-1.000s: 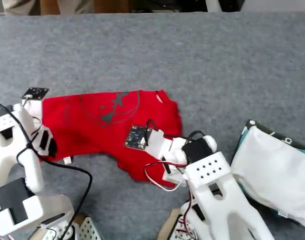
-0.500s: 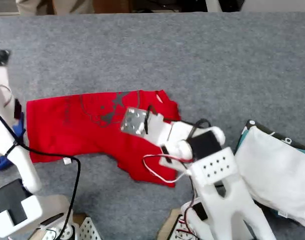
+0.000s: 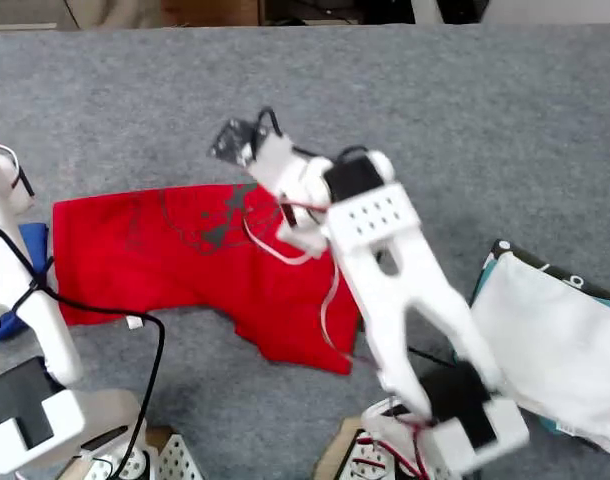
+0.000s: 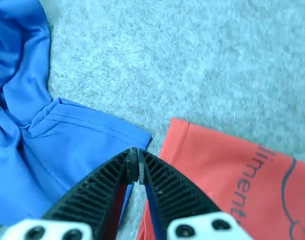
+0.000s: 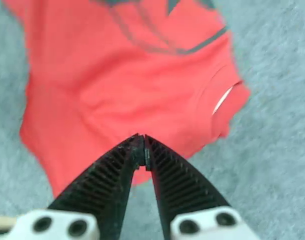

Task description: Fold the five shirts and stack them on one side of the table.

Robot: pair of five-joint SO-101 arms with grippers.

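Red shirt lies spread on the grey table. Blue shirt lies just beside one end of it; the white-topped folded stack lies well apart off the other end. Left gripper: jaws closed, empty, over the red shirt's edge nearest the blue shirt. Right gripper: jaws closed, empty, above the red shirt.

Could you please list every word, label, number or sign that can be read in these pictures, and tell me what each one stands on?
Dark lettering on the red shirt: cut off by the picture's edge, no whole word readable.
Dark round print on the same shirt, high view: too small to read.
White tag at its hem: too small to read.
White collar label: blurred, unreadable.
Nothing else legible.
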